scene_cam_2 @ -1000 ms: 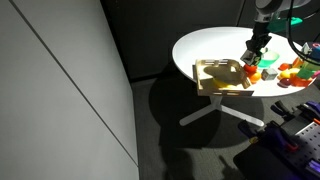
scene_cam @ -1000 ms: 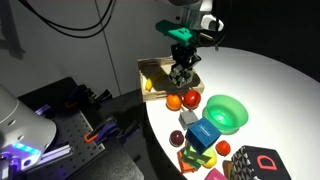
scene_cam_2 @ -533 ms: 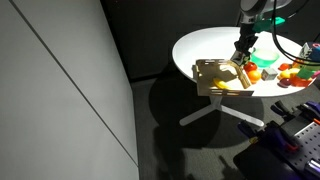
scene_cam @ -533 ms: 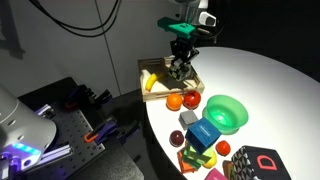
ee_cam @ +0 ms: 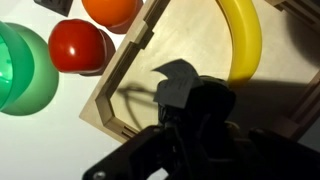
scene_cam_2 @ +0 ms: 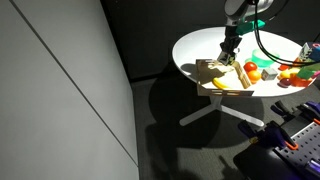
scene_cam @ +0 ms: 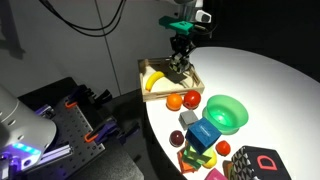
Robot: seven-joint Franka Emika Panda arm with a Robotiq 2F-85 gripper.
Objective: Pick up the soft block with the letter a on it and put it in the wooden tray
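Observation:
My gripper (scene_cam: pixel 180 63) is shut on the soft block (ee_cam: pixel 176 86), a small cube with black and white faces. I hold it just above the wooden tray (scene_cam: pixel 145 69), over the tray's floor. In the wrist view the block's pale face sticks out between the dark fingers (ee_cam: pixel 196 120), with the tray (ee_cam: pixel 124 82) below. The gripper (scene_cam_2: pixel 231 56) and the tray (scene_cam_2: pixel 213 80) also show in both exterior views. A yellow banana (scene_cam: pixel 155 81) lies in the tray beside the gripper.
An orange fruit (scene_cam: pixel 190 99) and a red fruit (scene_cam: pixel 174 101) sit just outside the tray. A green bowl (scene_cam: pixel 226 112), a blue cube (scene_cam: pixel 203 133) and a black block with a red D (scene_cam: pixel 262 163) stand nearer the table's front.
The gripper has carried the block from beside the fruits, across the tray's rim, to above the tray floor near the banana.

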